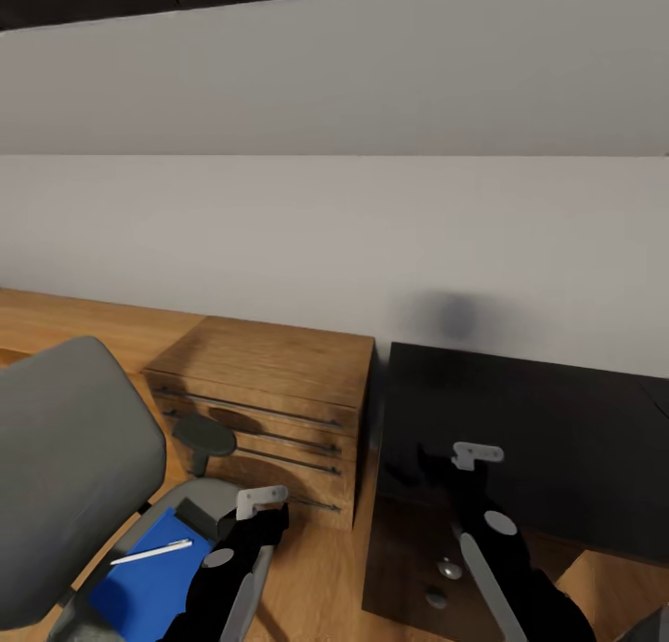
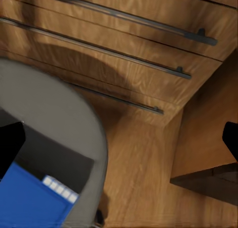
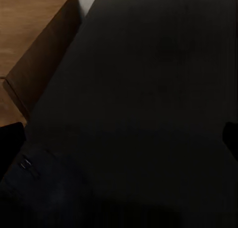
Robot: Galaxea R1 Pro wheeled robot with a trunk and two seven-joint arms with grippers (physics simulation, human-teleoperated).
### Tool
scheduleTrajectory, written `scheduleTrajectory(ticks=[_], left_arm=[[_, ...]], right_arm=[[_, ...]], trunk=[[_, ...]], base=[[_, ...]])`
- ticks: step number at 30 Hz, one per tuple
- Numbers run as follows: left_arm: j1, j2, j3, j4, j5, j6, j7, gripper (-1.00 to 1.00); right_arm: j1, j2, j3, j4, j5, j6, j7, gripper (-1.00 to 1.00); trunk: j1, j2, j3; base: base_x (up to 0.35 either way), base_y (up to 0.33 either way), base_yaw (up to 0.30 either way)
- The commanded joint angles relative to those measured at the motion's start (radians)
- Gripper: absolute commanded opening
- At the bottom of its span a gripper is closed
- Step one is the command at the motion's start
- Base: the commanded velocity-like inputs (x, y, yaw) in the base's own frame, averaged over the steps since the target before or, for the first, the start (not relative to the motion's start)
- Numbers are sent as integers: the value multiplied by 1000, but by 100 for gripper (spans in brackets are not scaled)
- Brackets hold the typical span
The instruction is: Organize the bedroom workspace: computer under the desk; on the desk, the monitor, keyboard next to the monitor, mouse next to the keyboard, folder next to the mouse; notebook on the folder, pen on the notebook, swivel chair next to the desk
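Head view caught the left end effector [image 1: 243, 521] hanging spread wide over the swivel chair [image 1: 74, 456], with the folder [image 1: 149, 582] and the pen [image 1: 151, 552] on the seat just beneath and beside it. The right end effector [image 1: 444, 464], also spread, hovered above the bench [image 1: 557, 438], beside the oak drawer chest [image 1: 269, 382].

My left arm reaches up from the lower left of the head view, its gripper [image 1: 243, 521] near the bottom centre-left. My right arm rises from the lower right, its gripper [image 1: 444, 464] at lower centre-right. In both wrist views my fingertips sit far apart at the frame edges, jaws spread wide and holding nothing.
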Motion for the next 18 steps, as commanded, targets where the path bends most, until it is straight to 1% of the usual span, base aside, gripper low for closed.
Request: scheduleTrajectory(ticks=[1, 6, 18], left_arm=[[-1, 0, -2, -1, 10, 4, 9, 100], [-1, 0, -2, -1, 10, 4, 9, 100], [-1, 0, -2, -1, 10, 4, 9, 100]], right_arm=[[0, -1, 3, -5, -17, 6, -13, 100], [5, -4, 3, -16, -48, 20, -16, 100], [5, -1, 5, -12, -54, 19, -5, 100]], trunk=[[0, -1, -1], [0, -1, -1], [0, -1, -1]], base=[[-262, 0, 0], [-304, 0, 0], [-330, 0, 0]])
